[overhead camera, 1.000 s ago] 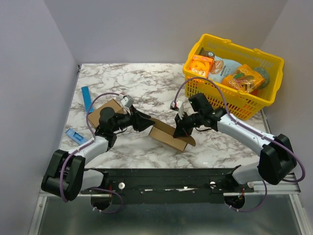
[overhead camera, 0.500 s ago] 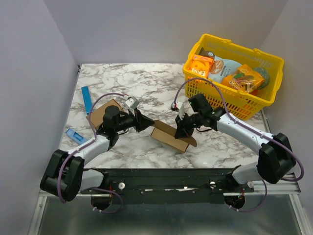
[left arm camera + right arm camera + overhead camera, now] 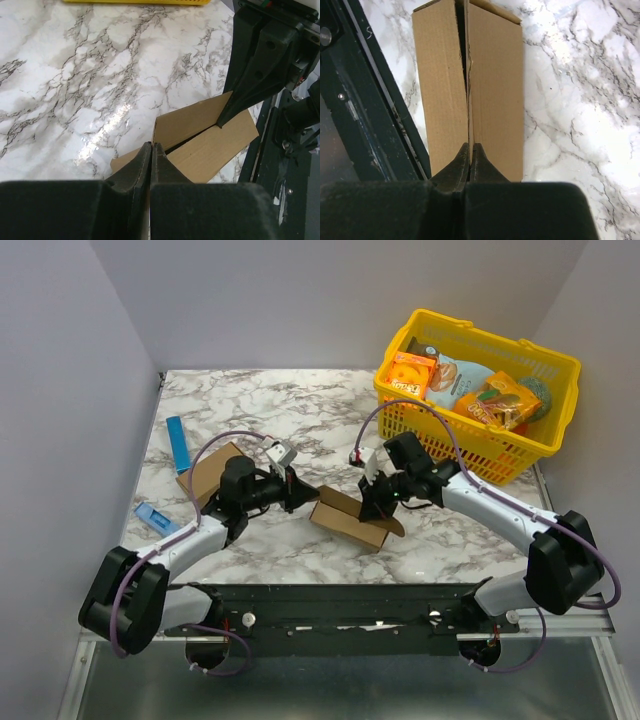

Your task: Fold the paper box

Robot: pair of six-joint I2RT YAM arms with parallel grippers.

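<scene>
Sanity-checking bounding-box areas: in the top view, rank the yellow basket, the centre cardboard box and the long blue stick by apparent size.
1. yellow basket, clearly largest
2. cardboard box, mid-sized
3. blue stick, smallest: long but very narrow

The scene is lit brightly and evenly from above. Only soft shadows are cast. A white glare is seen on the desk [image 3: 112,117] in the left wrist view.
</scene>
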